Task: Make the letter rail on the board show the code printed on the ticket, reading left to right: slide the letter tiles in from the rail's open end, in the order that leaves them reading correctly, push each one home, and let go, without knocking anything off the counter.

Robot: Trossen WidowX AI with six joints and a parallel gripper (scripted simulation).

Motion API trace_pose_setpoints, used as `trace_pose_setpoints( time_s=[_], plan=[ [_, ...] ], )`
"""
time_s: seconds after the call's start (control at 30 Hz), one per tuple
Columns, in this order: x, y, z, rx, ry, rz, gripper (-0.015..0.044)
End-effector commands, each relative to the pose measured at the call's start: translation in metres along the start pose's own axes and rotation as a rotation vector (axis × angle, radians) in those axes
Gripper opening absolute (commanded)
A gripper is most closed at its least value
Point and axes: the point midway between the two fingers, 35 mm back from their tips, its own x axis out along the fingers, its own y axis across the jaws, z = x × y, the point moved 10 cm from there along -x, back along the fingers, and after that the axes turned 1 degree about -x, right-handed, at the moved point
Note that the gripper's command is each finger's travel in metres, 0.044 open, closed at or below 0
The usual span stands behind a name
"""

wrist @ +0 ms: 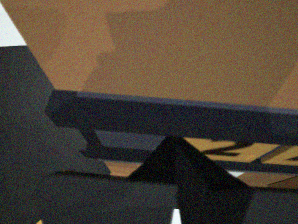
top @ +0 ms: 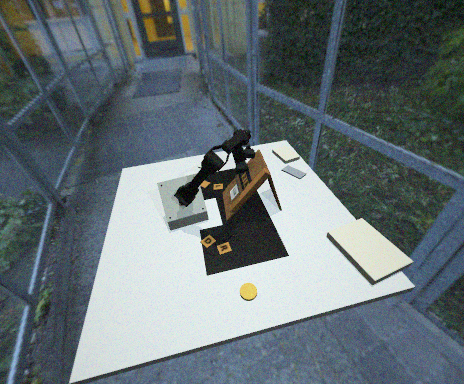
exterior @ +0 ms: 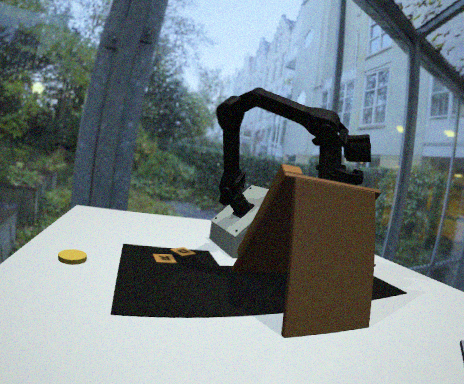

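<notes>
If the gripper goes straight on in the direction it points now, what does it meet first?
Most likely the dark rail on the brown board. In the wrist view the shut gripper points at the rail from very near, beside an orange tile in it. How much gap remains, I cannot judge.

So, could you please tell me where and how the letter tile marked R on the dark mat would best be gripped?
The R tile lies flat on the dark mat, apart from its neighbour. Probably best to come straight down from above and close the jaws across two opposite side edges: it is thin and square, so only the edges offer a hold. The gripper, now shut and empty at the board, must open first.
</notes>
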Motion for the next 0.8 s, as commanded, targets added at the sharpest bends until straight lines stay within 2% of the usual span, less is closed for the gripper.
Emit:
trace_pose_setpoints(
  time_s=[0.0, 0.77],
  plan=[
    [0.0013, -0.0014, -0.0015, -0.005, 0.000, -0.005, 0.0000],
    [0.0028, -0.0090, -0.0023, -0.006, 0.000, -0.006, 0.0000]
  ],
)
